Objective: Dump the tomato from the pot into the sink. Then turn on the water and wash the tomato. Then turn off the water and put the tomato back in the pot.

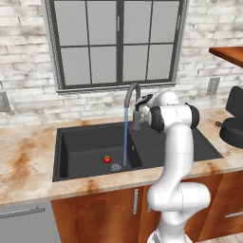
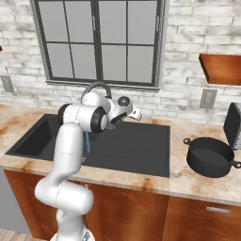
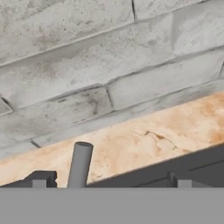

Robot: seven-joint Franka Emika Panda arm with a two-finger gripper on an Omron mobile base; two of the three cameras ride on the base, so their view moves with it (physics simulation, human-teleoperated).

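Note:
A blue stream of water (image 1: 126, 137) runs from the dark gooseneck faucet (image 1: 132, 92) into the black sink (image 1: 76, 142). The small red tomato (image 1: 107, 159) lies on the basin floor, just left of the stream and the drain (image 1: 116, 167). My gripper (image 1: 141, 105) is up beside the faucet base, pointing at the brick wall, open and holding nothing. In the hand view the grey faucet lever (image 3: 80, 164) stands between its fingertips (image 3: 39, 180), closer to the left one. The black pot (image 2: 209, 156) sits on the counter right of the sink.
A window sits behind the faucet above the brick backsplash (image 3: 109, 65). A dark appliance (image 2: 233, 124) stands behind the pot, and a wooden shelf (image 2: 221, 66) hangs above it. The flat drainboard (image 2: 141, 146) lies right of the basin.

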